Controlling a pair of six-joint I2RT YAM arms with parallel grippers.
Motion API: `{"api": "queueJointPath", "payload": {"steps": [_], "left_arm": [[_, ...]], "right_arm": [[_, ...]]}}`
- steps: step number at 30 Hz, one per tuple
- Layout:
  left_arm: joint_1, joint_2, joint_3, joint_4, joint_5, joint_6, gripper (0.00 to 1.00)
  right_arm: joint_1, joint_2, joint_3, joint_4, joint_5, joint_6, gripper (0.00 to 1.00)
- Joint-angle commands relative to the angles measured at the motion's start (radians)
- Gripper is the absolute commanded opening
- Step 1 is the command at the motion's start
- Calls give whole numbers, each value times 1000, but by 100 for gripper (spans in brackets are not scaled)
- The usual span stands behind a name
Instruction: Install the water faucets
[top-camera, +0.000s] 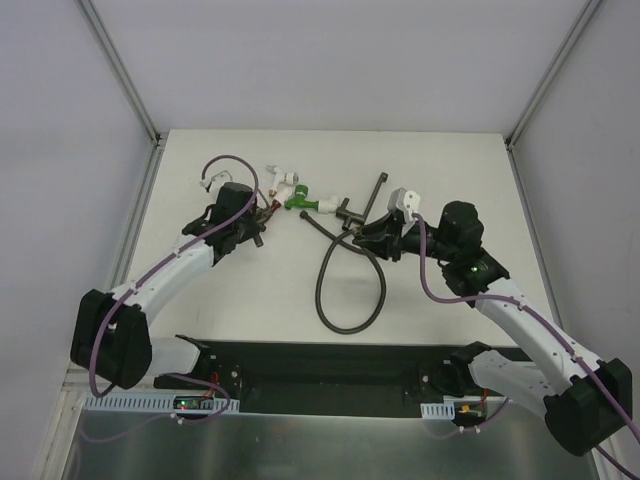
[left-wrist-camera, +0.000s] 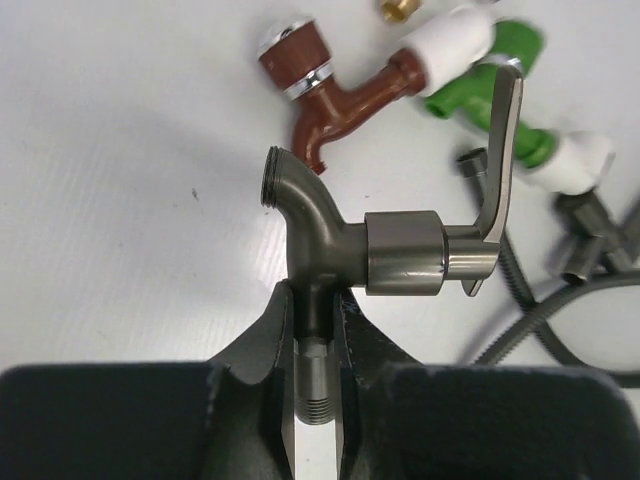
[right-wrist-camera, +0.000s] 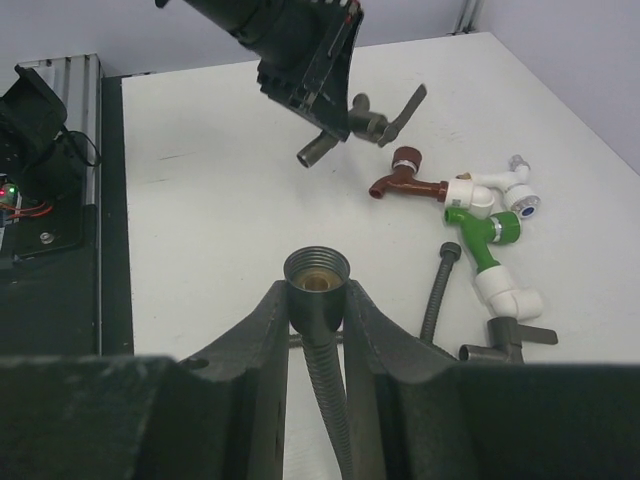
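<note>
My left gripper (left-wrist-camera: 313, 300) is shut on the threaded stem of the grey metal faucet (left-wrist-camera: 330, 235). Its spout and lever handle stick out past the fingertips. The right wrist view shows that same grey faucet (right-wrist-camera: 370, 118) at the far side, under the left gripper (right-wrist-camera: 320, 120). On the table beyond lie the red faucet (left-wrist-camera: 335, 95), the green faucet (right-wrist-camera: 478, 240) and the white faucet (right-wrist-camera: 515, 185), close together. My right gripper (right-wrist-camera: 317, 300) is shut on the threaded end nut of the dark hose (right-wrist-camera: 317, 275), its mouth facing up.
The dark hose (top-camera: 350, 290) loops over the middle of the table. A dark T-shaped pipe piece (top-camera: 362, 205) lies next to the green faucet (top-camera: 298, 198). The hose's free end (right-wrist-camera: 447, 255) rests beside it. Frame posts stand at the table's back corners.
</note>
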Motion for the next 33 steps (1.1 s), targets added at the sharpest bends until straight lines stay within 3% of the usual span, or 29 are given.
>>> {"api": "queueJointPath", "payload": {"steps": [1, 4, 11, 15, 17, 22, 27, 33], "left_arm": [[-2, -149, 90, 30, 46, 125, 0], [-2, -237, 150, 37, 79, 177, 0], [-3, -416, 199, 265, 352, 383, 0], [-3, -522, 91, 518, 517, 414, 0], [-3, -548, -1, 734, 547, 409, 0], [-3, -533, 26, 874, 747, 446, 0], [-2, -450, 29, 1135, 839, 346, 0], [-5, -345, 53, 1433, 843, 149, 0]], "right_arm": [[46, 20, 65, 56, 17, -3, 2], [95, 43, 86, 56, 37, 0, 2], [191, 95, 155, 74, 80, 25, 2], [211, 160, 227, 96, 77, 52, 2], [212, 193, 255, 114, 74, 71, 2], [213, 269, 382, 123, -20, 104, 2], [210, 342, 480, 145, -152, 141, 2], [207, 335, 479, 203, -176, 175, 2]]}}
